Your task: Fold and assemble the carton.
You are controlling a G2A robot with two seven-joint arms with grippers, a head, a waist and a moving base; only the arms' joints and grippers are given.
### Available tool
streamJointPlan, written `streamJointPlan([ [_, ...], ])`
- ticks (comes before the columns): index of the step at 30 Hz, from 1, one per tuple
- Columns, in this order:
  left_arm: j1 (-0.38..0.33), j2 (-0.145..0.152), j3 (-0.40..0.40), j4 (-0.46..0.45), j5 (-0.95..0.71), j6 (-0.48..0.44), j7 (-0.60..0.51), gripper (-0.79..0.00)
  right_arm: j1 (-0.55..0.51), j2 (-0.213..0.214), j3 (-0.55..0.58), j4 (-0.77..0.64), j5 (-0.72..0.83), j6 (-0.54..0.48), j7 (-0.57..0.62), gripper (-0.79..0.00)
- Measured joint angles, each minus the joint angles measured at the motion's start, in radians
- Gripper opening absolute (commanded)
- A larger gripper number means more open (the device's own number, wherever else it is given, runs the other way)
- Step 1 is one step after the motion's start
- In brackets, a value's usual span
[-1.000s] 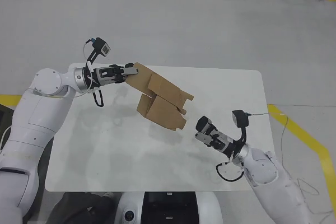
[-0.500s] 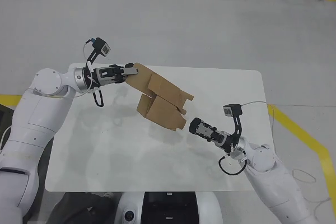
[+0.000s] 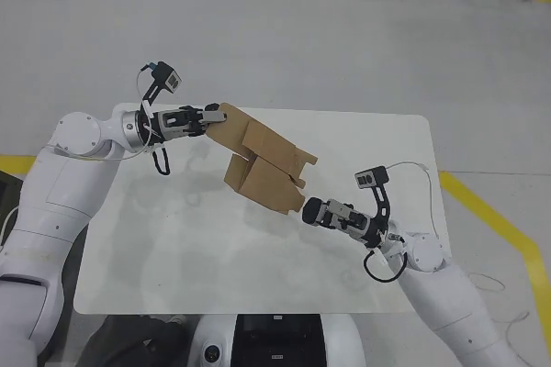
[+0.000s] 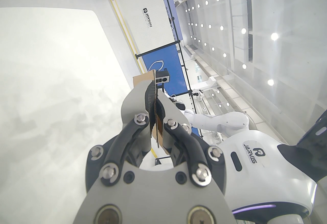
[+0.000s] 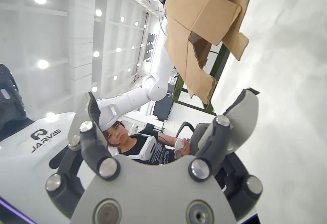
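- Over the far left half of the white table we see the carton: brown corrugated board, partly opened, flaps loose, hanging tilted from one end.
- Left gripper sits above the table's far left corner, pointing across the table towards the right arm.
- We read its claw as clamped on the carton's far-left flap. In the left wrist view both fingers pinch a single board edge, with the fluting showing between the pads.
- From that grip the carton runs out towards mid-table. Its body is skewed, with two panels stepped one over the other and short tabs sticking out on the right side.
- The carton throws a shadow on the table top below it. Its lowest corner hangs clear of the surface.
- Right gripper is near mid-table, on the near right side of the carton, aimed at its lower right corner and just beside it.
- Its claw is spread wide with nothing in it. In the right wrist view the fingers stand well apart.
- In that same view the carton's ragged bottom corner hangs just ahead of the gap, not inside it, and no pad is on the board.
- We also see open flaps and a dark hollow on the carton's underside.
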Motion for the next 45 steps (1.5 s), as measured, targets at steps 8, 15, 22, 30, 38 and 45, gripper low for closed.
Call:
streamJointPlan([
  [8, 0.000, 0.000, 0.000, 0.000, 0.000, 0.000, 0.000, -0.785, 0.056, -0.021, -0.034, 0.095, 0.093, -0.044, 0.060, 0.000],
  [15, 0.000, 0.000, 0.000, 0.000, 0.000, 0.000, 0.000, -0.785, 0.064, -0.029, -0.035, 0.104, 0.120, -0.080, 0.095, 0.000],
  [22, 0.000, 0.000, 0.000, 0.000, 0.000, 0.000, 0.000, -0.785, 0.030, -0.025, -0.003, 0.045, 0.129, -0.095, 0.122, 0.000],
  [30, 0.000, 0.000, 0.000, 0.000, 0.000, 0.000, 0.000, -0.785, -0.001, -0.020, 0.032, -0.006, 0.083, -0.084, 0.095, 0.000],
  [38, 0.000, 0.000, 0.000, 0.000, 0.000, 0.000, 0.000, -0.785, 0.002, -0.029, 0.020, 0.040, 0.046, -0.065, 0.027, 0.000],
  [45, 0.000, 0.000, 0.000, 0.000, 0.000, 0.000, 0.000, -0.785, 0.044, -0.047, -0.030, 0.079, 0.065, -0.063, 0.037, 0.000],
])
